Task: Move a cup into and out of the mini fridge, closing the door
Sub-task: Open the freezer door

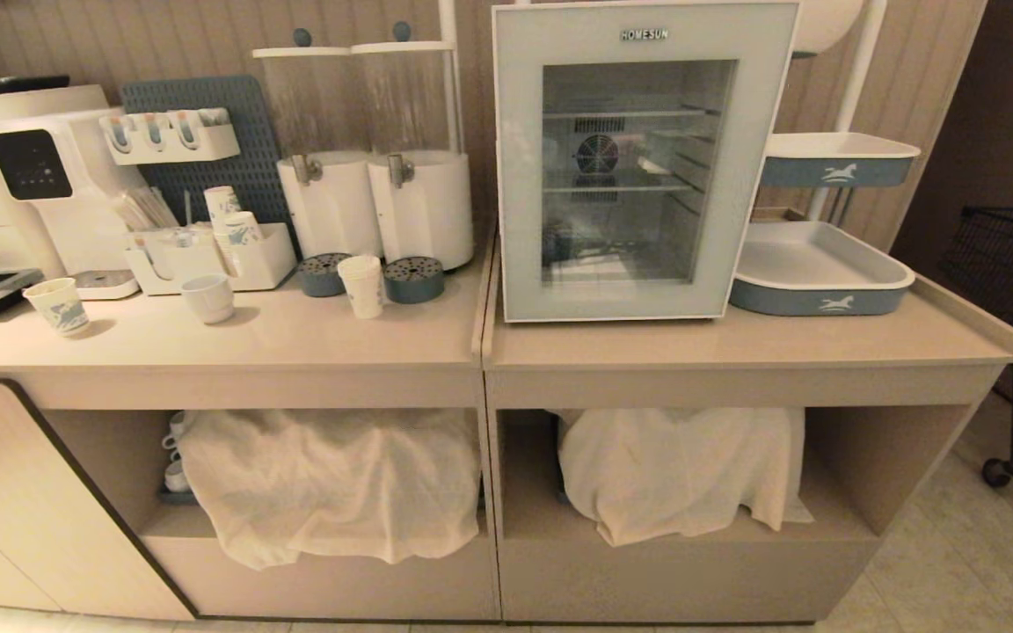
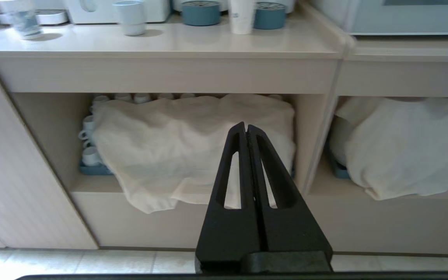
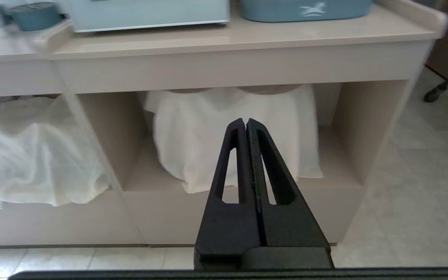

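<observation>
Nothing started yet. Both arms are sitting parked low in front of the cabinet, out of the head view. Left gripper [image 2: 246, 126] is pointing at the cloth-covered shelf [image 2: 193, 151] under the left counter, fingers pressed together, holding nothing. Right gripper [image 3: 245, 121] is the same: fingers pressed together, empty, aimed at the white cloth [image 3: 231, 132] in the right-hand shelf bay.

The cup [image 1: 360, 285], tall tapered white paper one, is standing upright on the left counter [image 1: 295, 338], between the two round blue-grey drip trays [image 1: 413, 280] below the drink dispensers [image 1: 419, 207]. It shows in the left wrist view too [image 2: 242, 17]. Don't confuse it with the patterned paper cup [image 1: 58, 306] far left or the squat white cup [image 1: 207, 298].

The mini fridge [image 1: 643, 163] is sitting on the right counter, its door [image 1: 524, 176] appearing fully closed, glass window showing wire shelves, apparently nothing loaded. Blue-and-white trays [image 1: 823, 281] are just beside it on the right.

Judgement: first step is probably opening the door, since the cup can't go in otherwise. No handle is visible, so I can't tell which edge swings; check before committing. The gripper needs spreading before hooking that edge, and the pull should be slow so the fridge isn't dragged along the counter. When taking the cup, grip mid-body lightly since paper crushes, and come in from the front so the drip trays on both sides aren't being knocked.
</observation>
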{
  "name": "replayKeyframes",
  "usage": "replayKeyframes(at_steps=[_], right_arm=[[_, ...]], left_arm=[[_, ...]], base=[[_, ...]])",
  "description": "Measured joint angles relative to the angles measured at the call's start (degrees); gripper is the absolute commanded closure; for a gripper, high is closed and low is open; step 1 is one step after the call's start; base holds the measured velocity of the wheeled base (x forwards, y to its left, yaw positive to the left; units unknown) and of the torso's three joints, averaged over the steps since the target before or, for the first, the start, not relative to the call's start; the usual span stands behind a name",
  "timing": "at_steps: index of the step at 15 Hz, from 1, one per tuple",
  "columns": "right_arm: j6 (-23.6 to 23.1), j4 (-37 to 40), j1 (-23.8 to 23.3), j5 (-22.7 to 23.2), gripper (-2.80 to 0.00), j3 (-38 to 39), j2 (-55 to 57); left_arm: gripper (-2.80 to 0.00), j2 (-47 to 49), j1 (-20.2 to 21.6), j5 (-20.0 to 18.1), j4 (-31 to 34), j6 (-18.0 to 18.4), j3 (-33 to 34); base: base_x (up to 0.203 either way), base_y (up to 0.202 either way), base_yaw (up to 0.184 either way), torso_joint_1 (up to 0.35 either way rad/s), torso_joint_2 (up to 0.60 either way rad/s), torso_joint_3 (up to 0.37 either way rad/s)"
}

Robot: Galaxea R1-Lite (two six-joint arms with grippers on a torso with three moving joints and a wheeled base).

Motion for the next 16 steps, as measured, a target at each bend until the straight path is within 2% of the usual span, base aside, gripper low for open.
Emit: replayKeyframes(at_steps=[5, 9, 16], right_arm=[[0.01, 0.04, 0.00, -0.02, 0.00, 0.00, 0.00], [0.03, 0.02, -0.09, 0.02, 0.00, 0.00, 0.00], [0.00, 0.02, -0.02, 0.00, 0.00, 0.00, 0.00]], left_arm=[[0.00, 0.00, 0.06, -0.02, -0.05, 0.11, 0.00], [0.00, 0.00, -0.05, 0.00, -0.05, 0.49, 0.00], [0.00, 0.00, 0.02, 0.00, -0.03, 0.44, 0.00]], base=[[0.000, -0.177, 0.000, 0.002, 0.00, 0.002], [0.035, -0.012, 0.002, -0.001, 0.00, 0.003], [0.187, 0.000, 0.002, 0.003, 0.00, 0.002]])
